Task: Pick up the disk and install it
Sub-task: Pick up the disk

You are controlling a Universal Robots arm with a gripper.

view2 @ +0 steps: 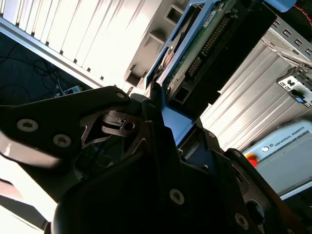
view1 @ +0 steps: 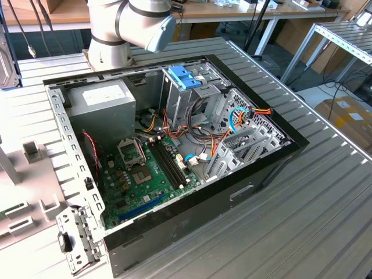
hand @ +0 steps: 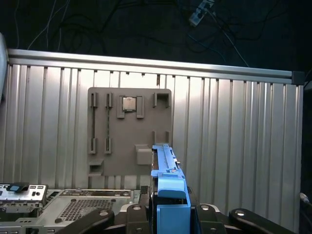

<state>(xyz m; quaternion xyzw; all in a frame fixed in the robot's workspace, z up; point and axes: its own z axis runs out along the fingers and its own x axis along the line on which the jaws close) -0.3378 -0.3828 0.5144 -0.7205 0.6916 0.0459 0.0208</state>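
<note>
Gripper clenched on the disk, its light blue carrier edge-on between the fingers, beside a grey holder plate; exterior view: arm at eleven o'clock of the open computer case

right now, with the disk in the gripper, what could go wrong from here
1. The gripper grips the disk by one end, most of its length sticking out, so it may tilt or slip.
2. The disk is well clear of the raised blocks of the grey fixture but could catch on them if lowered there.
3. Loose cables crowd the metal drive cage in the case; the disk might snag there.
</note>
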